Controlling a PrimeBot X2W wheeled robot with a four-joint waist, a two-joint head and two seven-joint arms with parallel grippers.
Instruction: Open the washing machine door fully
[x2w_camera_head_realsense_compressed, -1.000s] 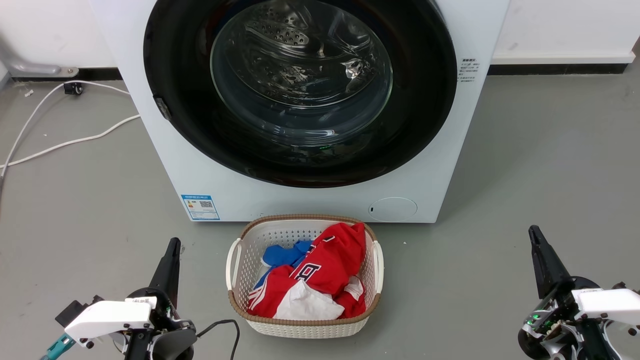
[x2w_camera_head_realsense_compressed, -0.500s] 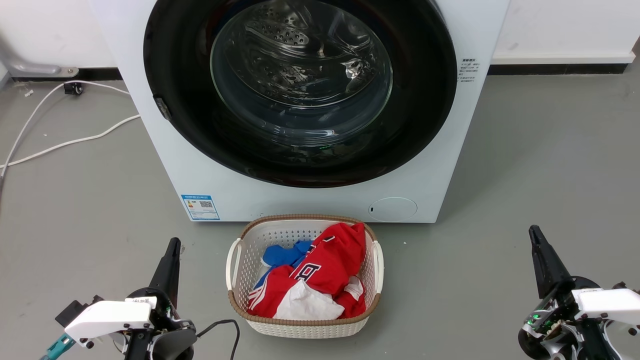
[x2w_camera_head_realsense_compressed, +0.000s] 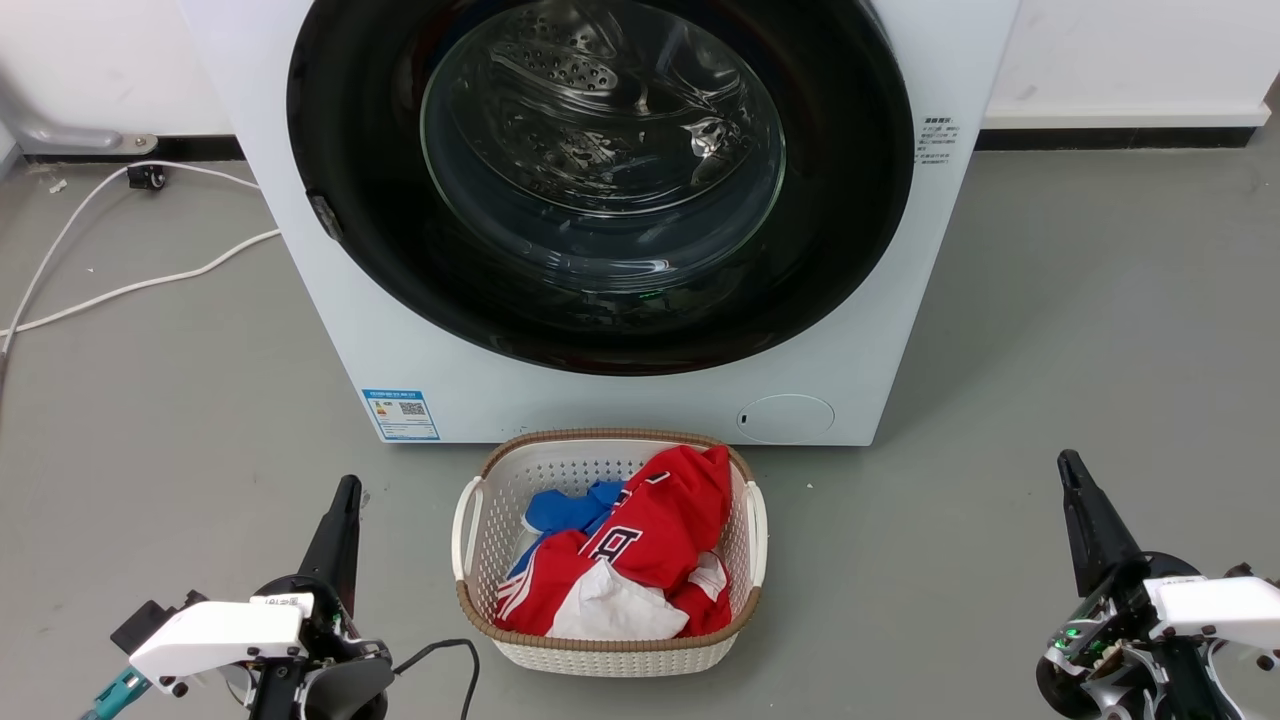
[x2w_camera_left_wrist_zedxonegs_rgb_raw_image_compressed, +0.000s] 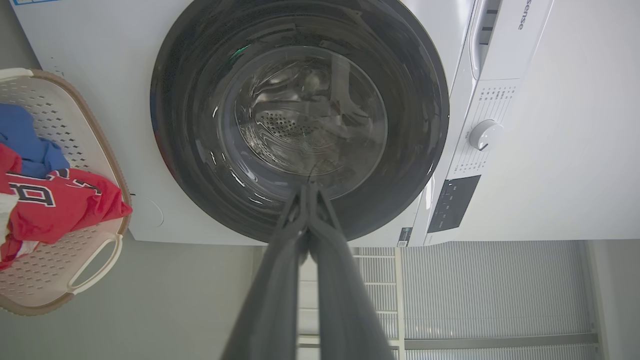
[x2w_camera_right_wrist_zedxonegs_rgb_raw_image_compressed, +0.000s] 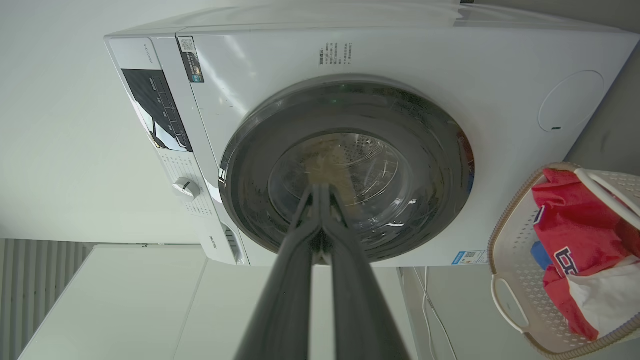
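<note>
The washing machine door (x2w_camera_head_realsense_compressed: 840, 200) is a big glossy black disc with a bulging clear glass centre, lying flush against the white machine front (x2w_camera_head_realsense_compressed: 300, 300); it also faces both wrist cameras as the door (x2w_camera_left_wrist_zedxonegs_rgb_raw_image_compressed: 200, 150) and the door (x2w_camera_right_wrist_zedxonegs_rgb_raw_image_compressed: 440, 165). My left gripper (x2w_camera_head_realsense_compressed: 347, 490) hovers high over the floor at the lower left, fingers pressed together, holding nothing; its tips (x2w_camera_left_wrist_zedxonegs_rgb_raw_image_compressed: 310, 186) meet in the left wrist view. At the lower right my right gripper (x2w_camera_head_realsense_compressed: 1068, 463) is likewise shut and empty, tips (x2w_camera_right_wrist_zedxonegs_rgb_raw_image_compressed: 320, 187) together. Both stand well short of the machine.
A white laundry basket (x2w_camera_head_realsense_compressed: 470, 520) with red, blue and white clothes sits on the grey floor directly before the machine, between my grippers. White cables (x2w_camera_head_realsense_compressed: 130, 285) trail on the floor at the left. A small round white flap (x2w_camera_head_realsense_compressed: 786, 417) marks the machine's lower right.
</note>
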